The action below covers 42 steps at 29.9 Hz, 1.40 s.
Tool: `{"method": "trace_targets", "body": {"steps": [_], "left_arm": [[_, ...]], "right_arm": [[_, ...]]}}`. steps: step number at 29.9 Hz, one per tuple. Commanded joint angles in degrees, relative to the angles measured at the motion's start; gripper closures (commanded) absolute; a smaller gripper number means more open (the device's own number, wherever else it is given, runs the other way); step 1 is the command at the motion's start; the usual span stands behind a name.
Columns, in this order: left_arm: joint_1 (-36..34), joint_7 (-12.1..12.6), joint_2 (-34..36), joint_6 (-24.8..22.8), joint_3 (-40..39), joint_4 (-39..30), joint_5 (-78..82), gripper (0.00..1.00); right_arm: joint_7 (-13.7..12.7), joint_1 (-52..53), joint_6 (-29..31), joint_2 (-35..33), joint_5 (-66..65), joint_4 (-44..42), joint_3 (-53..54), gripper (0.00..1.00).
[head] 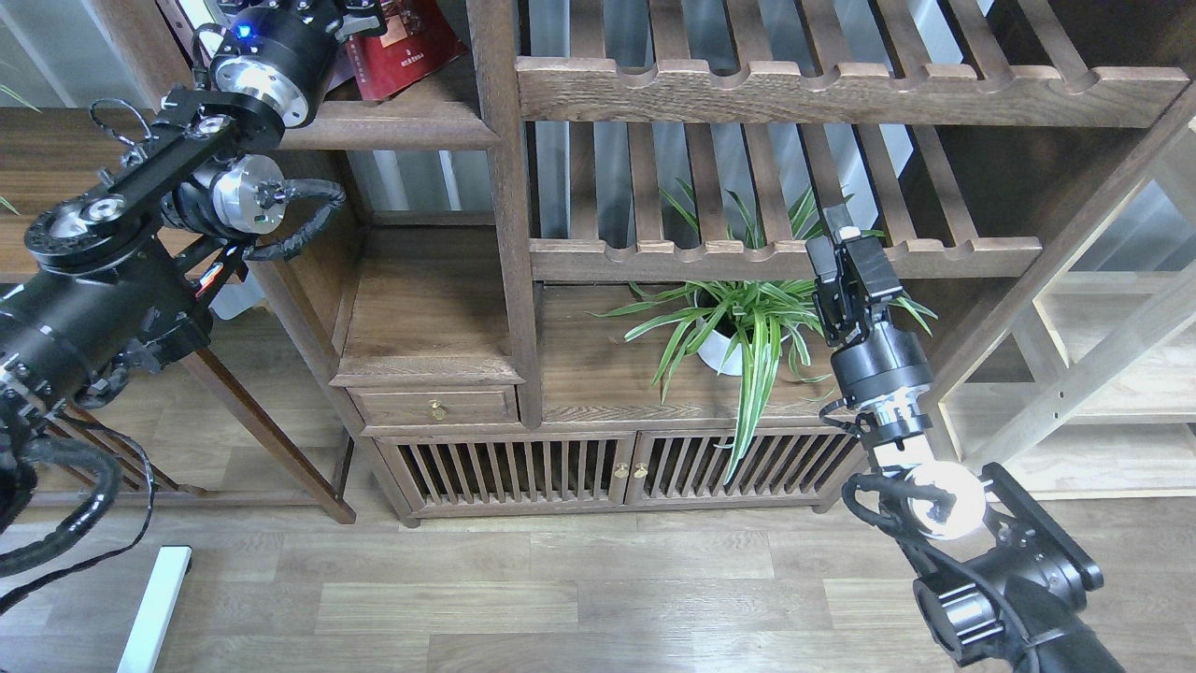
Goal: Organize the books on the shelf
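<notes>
Bookcase shelf (411, 117), the solid dark board, is sitting at eleven o'clock in the head view, carrying a dark red book (402, 51) leaning at its top. Left gripper (350, 17) is reaching in just at nine o'clock of that book; its fingers are cut off, so I cannot tell their spread. Right gripper (846, 238) is hanging at three o'clock, well apart, fingers nearly together, holding nothing.

Bright, even daylight; sharp focus – glare on arm joints, slight edge distortion.
</notes>
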Motion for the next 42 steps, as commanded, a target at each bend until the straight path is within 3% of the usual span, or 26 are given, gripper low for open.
{"method": "trace_targets", "body": {"steps": [1, 15, 36, 39, 42], "left_arm": [[0.0, -0.5, 0.4, 0.0, 0.0, -0.1, 0.0, 0.48], [-6.0, 0.0, 0.3, 0.0, -0.1, -1.0, -0.2, 0.45], [-4.9, 0.6, 7.5, -0.9, -4.6, -11.5, -0.8, 0.41], [-4.0, 0.6, 8.9, -3.1, -5.3, -13.4, -1.2, 0.37], [-3.7, 0.7, 11.0, -8.6, -6.1, -13.7, -3.6, 0.36]], "right_arm": [[-0.1, 0.0, 0.0, 0.0, 0.0, 0.0, 0.0, 0.31], [-0.1, 0.6, 0.0, 0.0, -0.2, 0.0, -2.0, 0.31], [-0.1, 0.4, 0.0, -0.2, -1.2, -0.3, -2.0, 0.31], [-0.1, 0.8, 0.0, 0.0, -2.2, -1.1, -2.1, 0.29], [-0.1, 0.9, 0.0, 0.1, -3.7, -1.3, -2.1, 0.27]]}}
